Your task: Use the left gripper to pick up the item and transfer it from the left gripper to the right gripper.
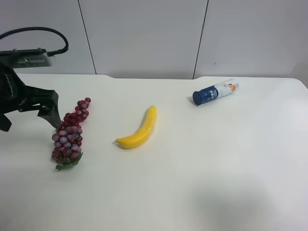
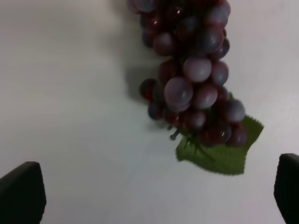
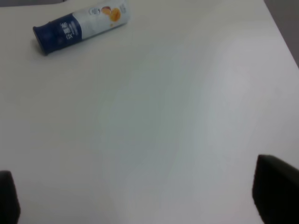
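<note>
Two open grippers, nothing held: the grapes (image 1: 70, 132) lie on the table (image 1: 192, 168) just ahead of the left gripper (image 2: 154, 200).

The left gripper hangs low beside the bunch with its black fingers (image 2: 21, 193) spread wide. From its own camera, the green leaf (image 2: 224, 154) and the bunch's fat end sit between them. That looks like the line-up for a grab across the bunch, which is not yet touched. The banana (image 1: 139, 130) lies beyond the grapes, well apart from the left gripper. The right gripper (image 3: 140, 196) is also spread wide over bare table. The blue-and-white bottle (image 3: 79, 25) lies on its side well ahead of it. I judge the right gripper is waiting, jaws ready, to receive the bunch.
</note>
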`<control>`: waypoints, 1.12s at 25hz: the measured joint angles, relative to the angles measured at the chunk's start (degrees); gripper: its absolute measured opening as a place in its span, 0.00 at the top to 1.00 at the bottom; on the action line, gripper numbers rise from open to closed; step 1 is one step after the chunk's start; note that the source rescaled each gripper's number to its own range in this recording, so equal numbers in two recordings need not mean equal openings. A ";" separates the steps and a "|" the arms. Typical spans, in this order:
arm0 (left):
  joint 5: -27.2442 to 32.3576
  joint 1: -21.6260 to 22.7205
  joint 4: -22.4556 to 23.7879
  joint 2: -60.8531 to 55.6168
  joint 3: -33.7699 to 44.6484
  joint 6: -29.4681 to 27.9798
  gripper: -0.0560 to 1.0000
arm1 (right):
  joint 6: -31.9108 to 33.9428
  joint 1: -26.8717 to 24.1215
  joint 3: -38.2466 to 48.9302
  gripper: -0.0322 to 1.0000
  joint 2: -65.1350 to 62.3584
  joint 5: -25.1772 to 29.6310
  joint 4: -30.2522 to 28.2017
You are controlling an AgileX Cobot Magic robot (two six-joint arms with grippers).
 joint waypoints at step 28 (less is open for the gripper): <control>-17.64 -0.18 -7.57 23.88 -0.05 5.40 0.01 | 0.00 0.00 0.00 0.00 0.00 0.00 0.00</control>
